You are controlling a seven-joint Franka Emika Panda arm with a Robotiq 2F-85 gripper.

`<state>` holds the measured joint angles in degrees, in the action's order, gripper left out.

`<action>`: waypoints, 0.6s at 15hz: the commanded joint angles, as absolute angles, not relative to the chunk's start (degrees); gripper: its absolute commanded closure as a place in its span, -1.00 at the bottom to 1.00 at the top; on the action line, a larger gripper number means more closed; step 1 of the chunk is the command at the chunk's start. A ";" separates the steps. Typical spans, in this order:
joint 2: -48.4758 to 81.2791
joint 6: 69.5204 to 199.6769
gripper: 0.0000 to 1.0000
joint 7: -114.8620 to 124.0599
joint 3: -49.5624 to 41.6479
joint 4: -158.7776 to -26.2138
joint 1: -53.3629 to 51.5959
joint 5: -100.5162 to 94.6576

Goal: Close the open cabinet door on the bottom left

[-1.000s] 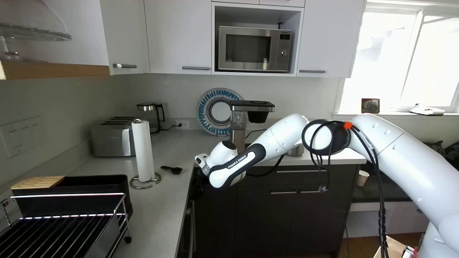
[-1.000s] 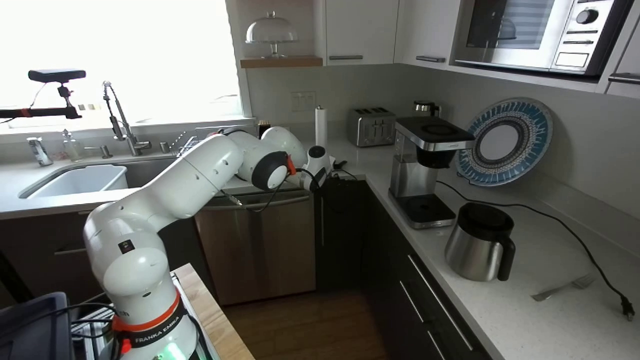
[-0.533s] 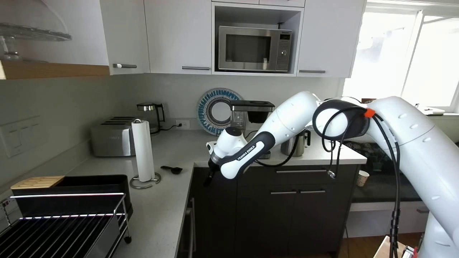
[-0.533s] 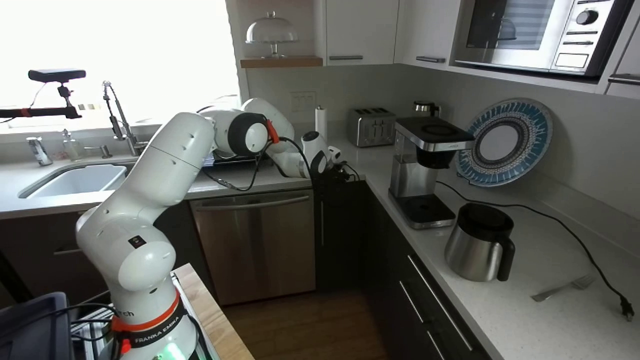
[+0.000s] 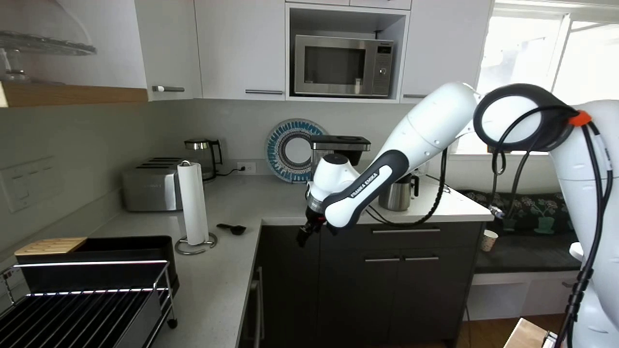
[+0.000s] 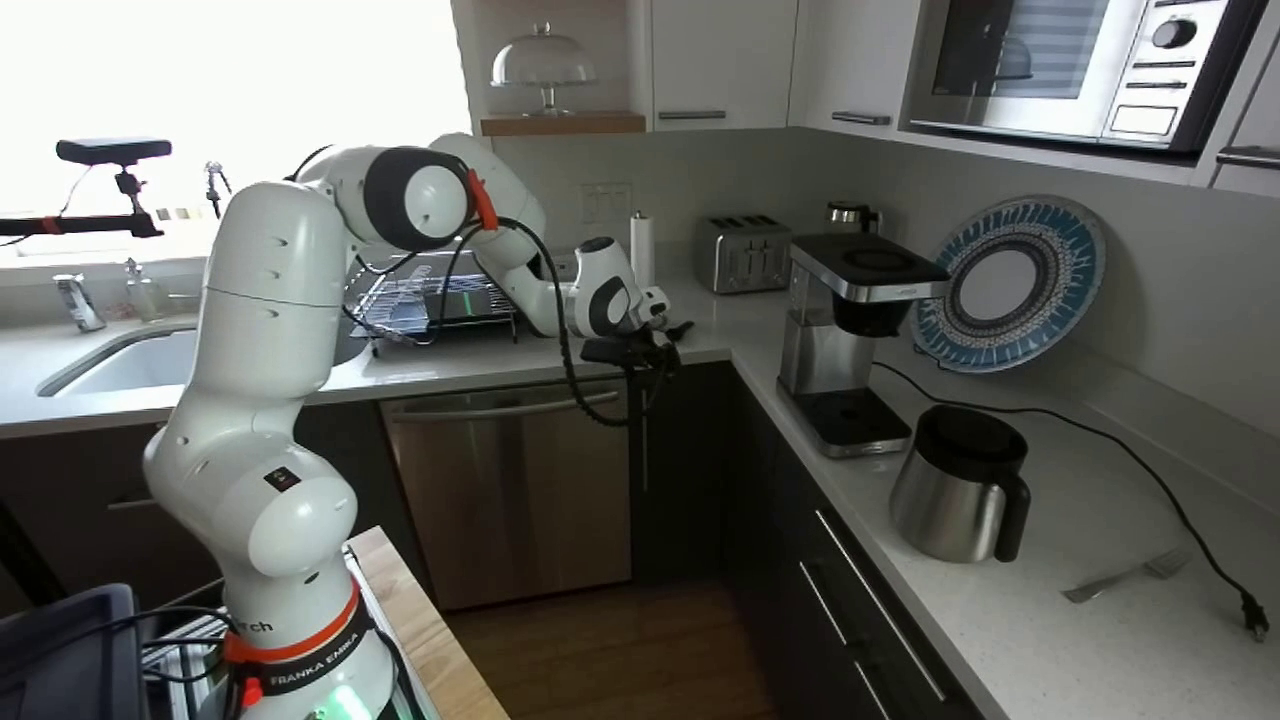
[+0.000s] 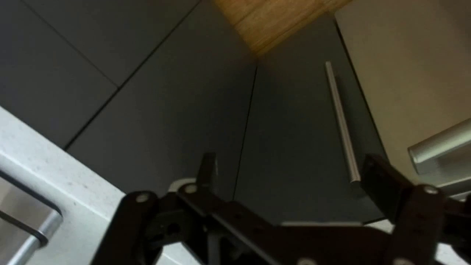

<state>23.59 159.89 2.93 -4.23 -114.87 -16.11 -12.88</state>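
Observation:
The cabinet door (image 7: 294, 121) is a tall narrow dark charcoal panel with a vertical metal bar handle (image 7: 342, 121). In the wrist view it meets a plain dark panel (image 7: 184, 95) at the inner corner, with only a thin seam between them. The door looks flush with the fronts beside it. It also shows in an exterior view (image 6: 685, 500), right of the dishwasher. My gripper (image 7: 290, 158) is open and empty, its fingers wide apart. In an exterior view the gripper (image 5: 303, 236) hangs in front of the corner, just below counter height, and seems apart from the door.
The stainless dishwasher (image 6: 515, 500) stands left of the door; its bar handle (image 7: 441, 143) juts out near my right finger. The white counter edge (image 7: 73, 176) runs along the left. A coffee maker (image 6: 840, 350) and steel carafe (image 6: 955, 490) stand on the counter.
My arm has risen and drawn back out of the corner; the gripper has moved away from the left counter and is now more visible. The door looks the same throughout.

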 commanded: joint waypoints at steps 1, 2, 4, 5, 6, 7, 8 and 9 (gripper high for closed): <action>11.22 155.27 -1.00 11.21 -4.43 -129.23 -15.90 -13.38; 8.33 154.22 -1.00 12.71 -3.88 -132.40 -15.31 -13.33; 3.55 153.27 -1.00 14.50 -2.41 -137.14 -13.85 -12.62; 1.38 153.30 -1.00 15.82 -1.96 -139.17 -13.35 -13.07; -0.70 153.18 -1.00 15.58 -0.85 -141.20 -12.66 -12.06; -2.17 152.58 -1.00 15.73 -0.06 -142.68 -11.95 -11.83; 2.83 154.10 -1.00 14.52 0.47 -137.85 -11.05 -12.74; 1.50 153.99 -1.00 14.49 1.16 -139.00 -10.50 -12.62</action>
<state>1.52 154.10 14.60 -1.29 -139.04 -13.00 -12.64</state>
